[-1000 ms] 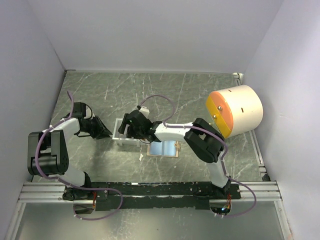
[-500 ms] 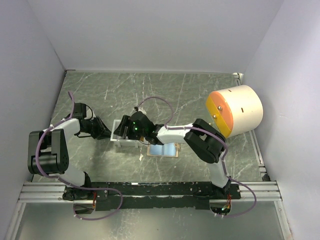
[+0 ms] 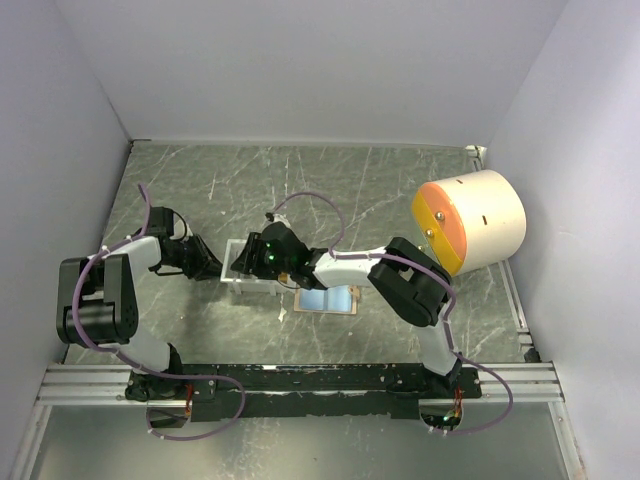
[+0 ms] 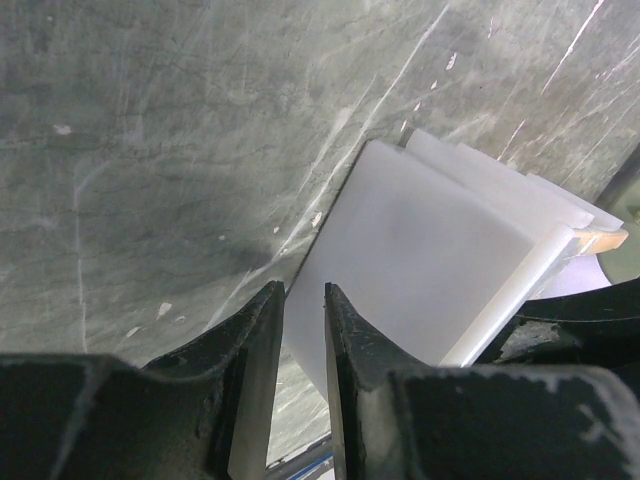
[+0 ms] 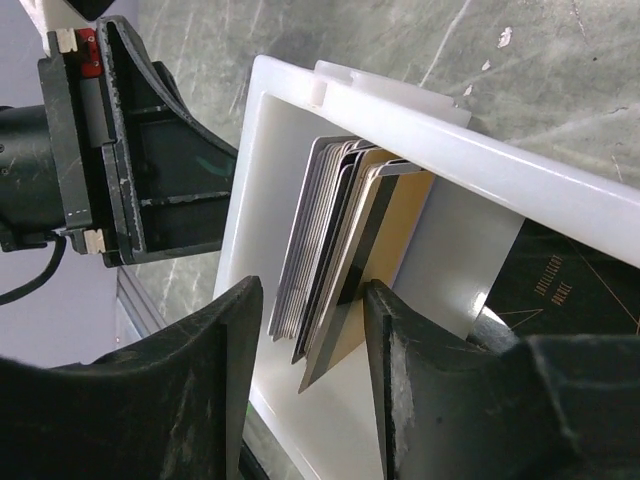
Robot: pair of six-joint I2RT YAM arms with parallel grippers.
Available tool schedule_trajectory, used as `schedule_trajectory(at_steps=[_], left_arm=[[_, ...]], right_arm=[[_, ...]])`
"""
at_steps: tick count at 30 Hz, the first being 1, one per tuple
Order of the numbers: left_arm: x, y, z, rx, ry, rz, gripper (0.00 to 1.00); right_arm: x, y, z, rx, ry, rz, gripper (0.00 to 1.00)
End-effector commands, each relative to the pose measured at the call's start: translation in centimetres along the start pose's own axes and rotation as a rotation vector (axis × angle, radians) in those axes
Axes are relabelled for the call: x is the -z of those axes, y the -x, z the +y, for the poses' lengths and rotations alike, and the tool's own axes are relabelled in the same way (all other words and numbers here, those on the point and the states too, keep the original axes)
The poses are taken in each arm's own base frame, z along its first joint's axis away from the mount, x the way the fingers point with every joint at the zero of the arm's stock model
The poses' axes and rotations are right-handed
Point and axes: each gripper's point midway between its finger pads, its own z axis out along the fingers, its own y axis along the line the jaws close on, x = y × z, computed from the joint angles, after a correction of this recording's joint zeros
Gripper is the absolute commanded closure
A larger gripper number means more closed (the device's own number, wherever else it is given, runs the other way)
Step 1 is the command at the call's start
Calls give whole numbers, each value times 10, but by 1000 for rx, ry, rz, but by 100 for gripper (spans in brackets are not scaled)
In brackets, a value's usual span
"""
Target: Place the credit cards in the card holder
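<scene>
A stack of several credit cards (image 5: 335, 250), grey, black and yellow, stands on edge inside a white tray (image 5: 500, 180). My right gripper (image 5: 312, 290) is open, its jaws reaching into the tray on either side of the stack; from above it (image 3: 255, 262) covers the tray (image 3: 240, 244). My left gripper (image 4: 300, 292) is shut to a narrow slit with nothing in it, its tips against the tray's outer wall (image 4: 420, 260); it also shows in the top view (image 3: 212, 266). The tan card holder (image 3: 328, 298) lies open just right of the tray, a pale blue card showing on it.
A big white cylinder with an orange face (image 3: 470, 222) stands at the right. A dark printed surface (image 5: 560, 290) lies inside the tray. The black rail (image 3: 300, 380) with both arm bases runs along the near edge. Walls close in the back and sides.
My right gripper has moved slightly left and up over the tray, at the card stack. My left gripper has stayed in place, up against the tray's wall.
</scene>
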Motion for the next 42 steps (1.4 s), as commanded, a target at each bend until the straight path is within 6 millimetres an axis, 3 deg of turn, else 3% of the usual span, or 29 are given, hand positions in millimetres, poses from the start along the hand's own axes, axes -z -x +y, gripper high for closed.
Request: schedule_trajectory(at_steps=[1, 8, 18, 20, 25, 33, 36, 42], left_arm=[[-2, 0, -5, -34, -31, 10, 66], [-2, 1, -5, -34, -26, 13, 66], [-2, 1, -3, -38, -13, 18, 66], [-2, 2, -3, -39, -6, 17, 66], [0, 3, -1, -36, 11, 14, 65], [6, 12, -3, -49, 36, -17, 64], [7, 13, -4, -50, 38, -20, 64], [14, 17, -1, -60, 81, -48, 63]], right_arm=[[0, 10, 20, 18, 55, -24, 57], [-2, 15, 20, 27, 39, -37, 67], [-2, 17, 16, 37, 20, -43, 96], [-2, 16, 15, 39, 14, -44, 99], [4, 22, 11, 35, -26, -64, 99], [13, 27, 16, 30, -31, -78, 89], [13, 26, 16, 38, -25, -70, 100], [26, 36, 12, 61, -80, -110, 100]])
